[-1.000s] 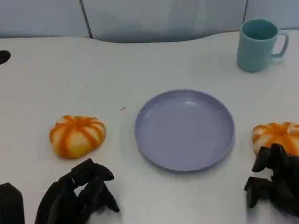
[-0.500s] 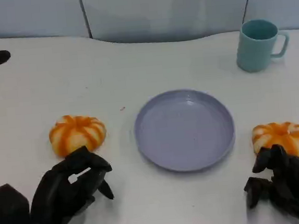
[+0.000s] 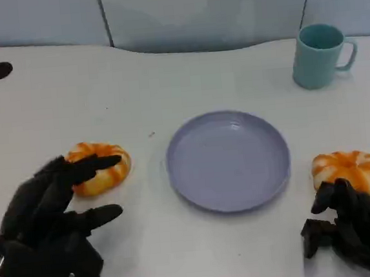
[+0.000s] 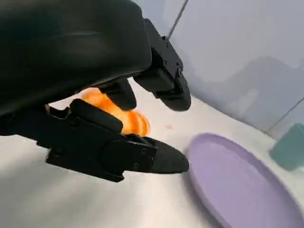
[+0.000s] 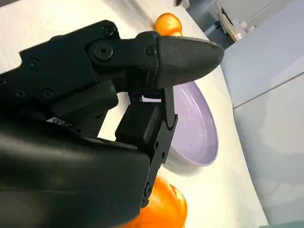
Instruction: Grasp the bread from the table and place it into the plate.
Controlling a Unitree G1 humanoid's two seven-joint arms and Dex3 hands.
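A plate (image 3: 228, 160) lies between two breads (image 3: 99, 167), cup (image 3: 320, 55) behind.

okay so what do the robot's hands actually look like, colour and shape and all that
Both are matte black. The left hand has a rounded, smooth shell at the back and blocky, segmented fingers ending in tapered tips, with small round screws on the shell. The right hand looks the same build, its fingers showing screw heads at the pivots.

Bright even light, soft shadows, mild blur in wrist views

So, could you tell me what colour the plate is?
Pale lilac-purple plate, clearest in the head view.
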